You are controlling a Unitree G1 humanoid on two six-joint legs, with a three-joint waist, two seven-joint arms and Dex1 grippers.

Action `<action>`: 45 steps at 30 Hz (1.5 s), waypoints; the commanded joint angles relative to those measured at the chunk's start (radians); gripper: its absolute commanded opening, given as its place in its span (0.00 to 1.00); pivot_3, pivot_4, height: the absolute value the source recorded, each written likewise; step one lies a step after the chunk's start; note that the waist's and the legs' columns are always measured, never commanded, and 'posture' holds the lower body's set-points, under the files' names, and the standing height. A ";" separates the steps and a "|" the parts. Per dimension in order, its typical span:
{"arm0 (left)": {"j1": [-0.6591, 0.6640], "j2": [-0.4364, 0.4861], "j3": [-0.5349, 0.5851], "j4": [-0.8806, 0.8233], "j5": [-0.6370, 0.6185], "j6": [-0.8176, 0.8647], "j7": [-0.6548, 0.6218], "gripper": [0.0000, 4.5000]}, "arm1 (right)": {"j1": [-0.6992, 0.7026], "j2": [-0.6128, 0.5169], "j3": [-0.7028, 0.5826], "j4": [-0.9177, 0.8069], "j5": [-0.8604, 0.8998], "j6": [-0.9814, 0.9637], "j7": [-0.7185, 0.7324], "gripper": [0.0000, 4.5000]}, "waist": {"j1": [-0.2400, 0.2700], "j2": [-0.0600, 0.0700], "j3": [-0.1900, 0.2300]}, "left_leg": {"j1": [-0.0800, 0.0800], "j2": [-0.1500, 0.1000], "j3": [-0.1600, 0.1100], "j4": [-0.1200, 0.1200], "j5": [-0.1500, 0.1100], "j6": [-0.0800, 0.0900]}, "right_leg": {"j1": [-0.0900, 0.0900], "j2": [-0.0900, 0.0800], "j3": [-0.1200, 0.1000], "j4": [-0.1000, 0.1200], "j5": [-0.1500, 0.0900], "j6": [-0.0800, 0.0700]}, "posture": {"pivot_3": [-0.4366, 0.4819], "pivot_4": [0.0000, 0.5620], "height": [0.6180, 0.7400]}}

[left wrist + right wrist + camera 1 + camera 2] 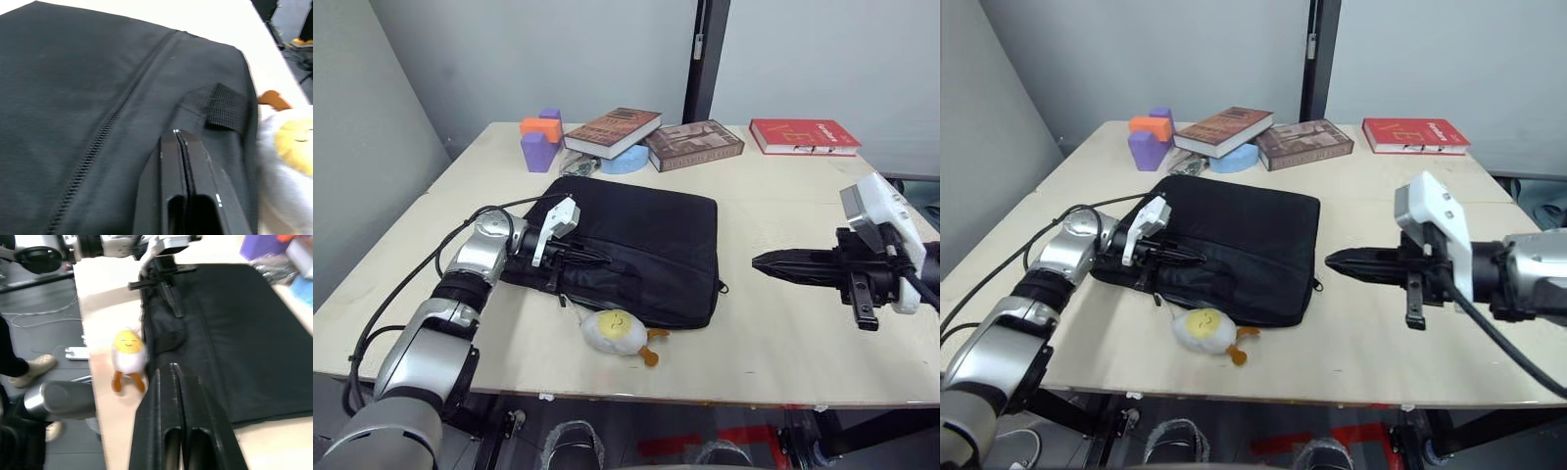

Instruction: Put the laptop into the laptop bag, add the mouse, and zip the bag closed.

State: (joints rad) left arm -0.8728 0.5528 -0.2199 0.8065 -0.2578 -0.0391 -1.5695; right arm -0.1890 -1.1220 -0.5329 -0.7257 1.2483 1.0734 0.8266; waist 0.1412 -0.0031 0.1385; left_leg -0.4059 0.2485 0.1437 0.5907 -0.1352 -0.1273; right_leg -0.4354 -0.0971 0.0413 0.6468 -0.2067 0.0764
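The large flat black fabric laptop bag (631, 250) is lying on the pale wooden bench (783, 323). The left end effector (180, 142), fingers pressed together, is resting on it; the right end effector (174, 374), likewise pressed together, is hovering beside it. The head views are showing three books (612, 130) behind.

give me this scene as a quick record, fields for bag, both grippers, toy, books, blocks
bag: black laptop bag lying flat on the table
left gripper: fingers shut, over the bag's left part
right gripper: fingers shut, off the bag's right side, pointing at it
toy: egg-shaped plush at the bag's near edge
books: three along the far side
blocks: orange and purple, far left
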 commanded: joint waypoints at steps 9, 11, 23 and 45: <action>-0.039 -0.045 0.012 0.127 0.091 -0.133 -0.045 0.00 | -0.156 0.133 0.478 0.034 -0.125 -0.056 -0.042 0.95 | 0.005 0.000 -0.001 | 0.001 0.000 -0.002 0.002 0.000 0.000 | 0.002 -0.001 -0.001 0.002 0.000 0.000 | 0.48 0.27 0.87; -0.038 -0.047 0.013 0.127 0.092 -0.130 -0.045 0.00 | -0.194 0.169 0.565 0.061 -0.193 -0.075 -0.019 1.00 | 0.005 0.000 -0.001 | 0.000 -0.001 -0.002 0.002 0.000 0.000 | 0.002 -0.001 -0.001 0.002 0.000 0.000 | 0.48 0.27 0.87; 0.002 -0.052 0.024 0.097 0.104 -0.137 -0.035 0.00 | -0.489 0.414 1.080 0.412 -0.698 -0.271 0.197 1.00 | -0.015 0.000 -0.001 | -0.001 -0.001 -0.004 0.003 0.000 -0.001 | 0.001 -0.001 -0.004 0.005 0.001 0.001 | 0.48 0.27 0.87; -0.001 -0.054 0.044 0.121 0.123 -0.153 -0.022 0.00 | -0.617 0.685 1.165 0.707 -0.910 -0.295 0.355 0.73 | -0.024 0.000 -0.001 | 0.000 -0.001 -0.004 0.003 0.000 -0.001 | 0.001 -0.001 -0.004 0.005 0.001 0.001 | 0.48 0.27 0.87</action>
State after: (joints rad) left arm -0.8777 0.4968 -0.1771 0.9078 -0.1548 -0.1868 -1.5717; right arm -0.7820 -0.4452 0.6310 -0.0202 0.3459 0.7765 1.1645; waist 0.1169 -0.0027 0.1370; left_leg -0.4061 0.2479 0.1397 0.5934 -0.1350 -0.1279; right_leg -0.4339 -0.0985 0.0370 0.6522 -0.2060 0.0771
